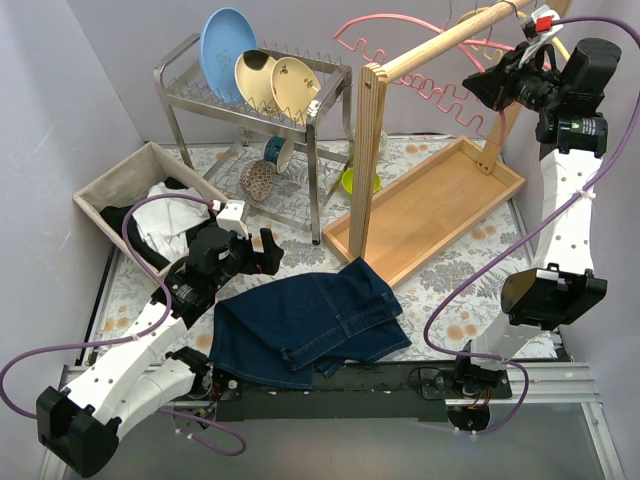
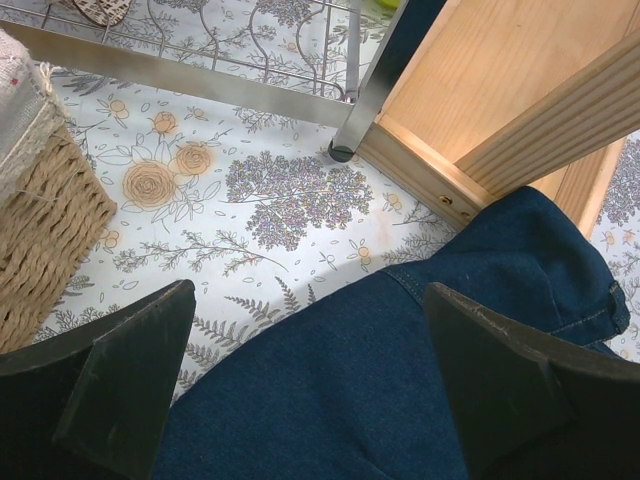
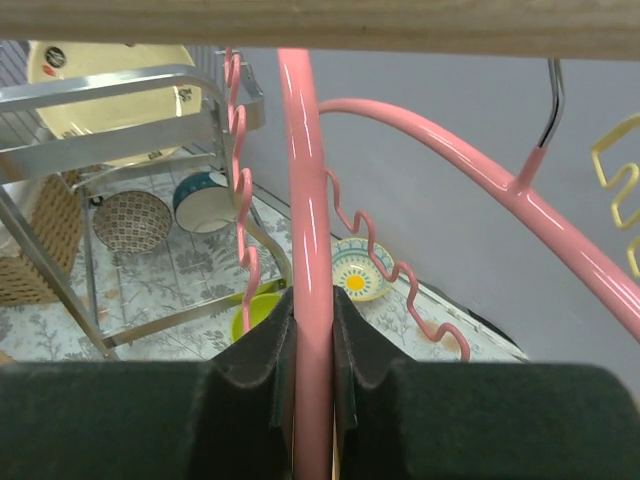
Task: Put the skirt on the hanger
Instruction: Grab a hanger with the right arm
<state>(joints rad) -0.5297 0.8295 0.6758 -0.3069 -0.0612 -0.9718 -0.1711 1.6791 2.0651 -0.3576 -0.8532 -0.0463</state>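
**A:** What is the right gripper (image 3: 312, 345) doing?

**B:** I'm pinching the glossy pink wavy-edged hanger (image 3: 308, 180) with it. The jaws are sitting narrow, pressing on one straight pink bar from both sides. That is happening high at the far right, just under the round pale wooden rail (image 1: 440, 42), and the hanger's metal hook is reaching up towards that rail.

**A:** And the left gripper (image 2: 315, 375)?

**B:** I'm holding it with the jaws spread wide and nothing between them, over the far left edge of the crumpled dark blue denim skirt (image 1: 305, 325).

**A:** Where is the skirt lying?

**B:** It's lying on the flower-printed tablecloth (image 2: 250, 190) near the arm bases, well apart from the hanger. Its far right corner is lying just beside the near corner of the flat pale wooden tray (image 1: 430, 215). The woven wicker basket (image 2: 40, 220) is sitting to the left.
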